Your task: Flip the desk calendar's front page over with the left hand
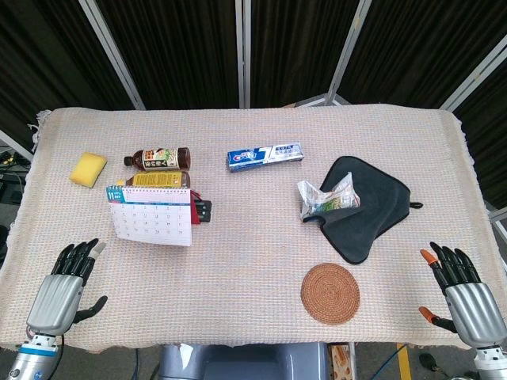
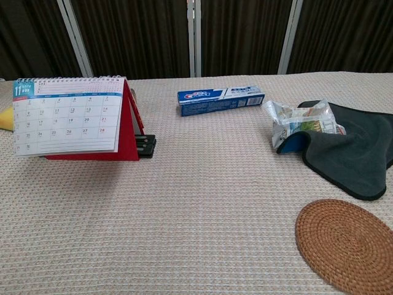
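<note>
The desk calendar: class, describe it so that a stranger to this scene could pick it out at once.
Start at the woven table cloth and go to its left half, just in front of two lying bottles. There stands the desk calendar, a tent on a red base with a white grid page headed 11. Nothing else there stands upright or has a spiral binding.

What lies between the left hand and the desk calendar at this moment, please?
Only bare woven tablecloth separates the left hand from the desk calendar, as the head view shows.

We've got the desk calendar [image 1: 150, 214] standing tent-style on its red base at the table's left, white November grid page facing us.
</note>
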You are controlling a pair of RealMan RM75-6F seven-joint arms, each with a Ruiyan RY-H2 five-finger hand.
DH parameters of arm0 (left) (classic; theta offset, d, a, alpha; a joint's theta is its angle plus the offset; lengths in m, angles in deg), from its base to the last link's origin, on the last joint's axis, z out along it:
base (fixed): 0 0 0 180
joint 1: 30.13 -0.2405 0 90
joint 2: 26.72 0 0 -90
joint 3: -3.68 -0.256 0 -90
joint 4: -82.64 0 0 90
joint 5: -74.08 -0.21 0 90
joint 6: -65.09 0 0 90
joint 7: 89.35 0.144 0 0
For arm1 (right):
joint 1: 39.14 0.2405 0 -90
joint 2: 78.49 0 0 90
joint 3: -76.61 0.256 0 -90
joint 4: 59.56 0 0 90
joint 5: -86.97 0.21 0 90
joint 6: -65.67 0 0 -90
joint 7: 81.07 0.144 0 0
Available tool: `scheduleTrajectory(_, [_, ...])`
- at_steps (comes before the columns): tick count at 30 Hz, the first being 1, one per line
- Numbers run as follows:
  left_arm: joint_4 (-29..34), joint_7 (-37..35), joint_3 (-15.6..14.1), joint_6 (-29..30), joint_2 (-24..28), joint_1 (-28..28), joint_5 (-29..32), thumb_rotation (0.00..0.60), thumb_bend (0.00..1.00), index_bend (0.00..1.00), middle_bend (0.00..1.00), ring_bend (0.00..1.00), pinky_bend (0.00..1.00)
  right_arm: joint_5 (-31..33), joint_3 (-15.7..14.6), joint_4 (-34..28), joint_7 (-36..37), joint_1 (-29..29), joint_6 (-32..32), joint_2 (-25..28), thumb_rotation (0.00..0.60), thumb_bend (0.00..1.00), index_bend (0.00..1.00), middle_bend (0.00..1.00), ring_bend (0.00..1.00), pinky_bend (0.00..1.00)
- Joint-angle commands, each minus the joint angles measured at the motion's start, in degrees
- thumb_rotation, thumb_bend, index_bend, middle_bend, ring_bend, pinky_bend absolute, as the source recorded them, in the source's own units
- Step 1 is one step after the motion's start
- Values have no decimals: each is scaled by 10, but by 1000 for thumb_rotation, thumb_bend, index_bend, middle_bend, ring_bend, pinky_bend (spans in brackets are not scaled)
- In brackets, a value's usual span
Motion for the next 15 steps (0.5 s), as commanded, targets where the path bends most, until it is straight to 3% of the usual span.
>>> scheduleTrajectory(1, [0,2,1,-2,-1,0,1,600,259,0,0,0,0,0,0,0,1,0,0,0,600,35,0,0,0,0])
scheduleTrajectory(11, [-2,3,10,-6,-5,-1,14,600,261,0,0,0,17,-1,0,-1,1,0,0,0,600,36,0,0,0,0])
scheduleTrajectory(12, [-3,1,13,-4,-7,-1,17,600,273,0,18,46,82,-1,0,-2,1,0,-1,0,600,35,0,0,0,0])
scheduleTrajectory(13, [-4,1,16,-3,-8,-2,20,600,309,0,117,169,201,-1,0,-3,1,0,-2,1,600,35,0,0,0,0])
scheduleTrajectory(14, [-5,1,18,-2,-9,-2,23,600,345,0,220,280,299,-1,0,-3,2,0,-2,1,600,35,0,0,0,0])
scheduleTrajectory(15, [-7,0,25,4,-12,-3,30,600,411,0,401,465,435,0,1,-4,2,-1,-3,2,600,35,0,0,0,0])
